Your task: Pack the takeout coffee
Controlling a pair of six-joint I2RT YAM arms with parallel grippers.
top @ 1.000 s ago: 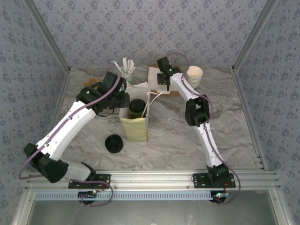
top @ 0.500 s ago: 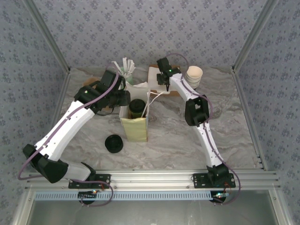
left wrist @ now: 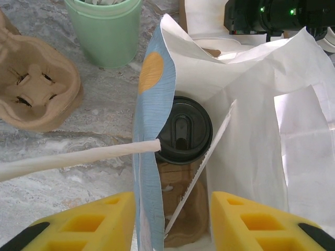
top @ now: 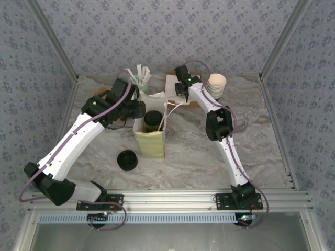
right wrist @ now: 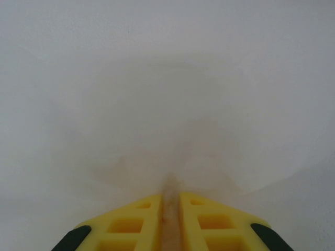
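Observation:
The takeout coffee (top: 153,119), a green cup with a black round lid (left wrist: 183,129), stands inside the open paper bag (top: 150,140). My left gripper (top: 137,109) hovers at the bag's left rim. In the left wrist view it (left wrist: 172,209) is open, its yellow fingers (left wrist: 89,222) straddling the bag's blue-striped wall (left wrist: 149,157) and holding nothing. My right gripper (top: 181,93) is behind the bag to the right, closing on the white paper there (right wrist: 170,204), and white paper hides everything beyond it.
A loose black lid (top: 127,160) lies on the table left of the bag. The mint cup with white sticks (left wrist: 104,29) and a brown cup carrier (left wrist: 34,86) sit at the back left. Stacked cream cups (top: 216,83) stand at the back right.
My left gripper has eased slightly up. The cup stays in the bag and the right arm holds still.

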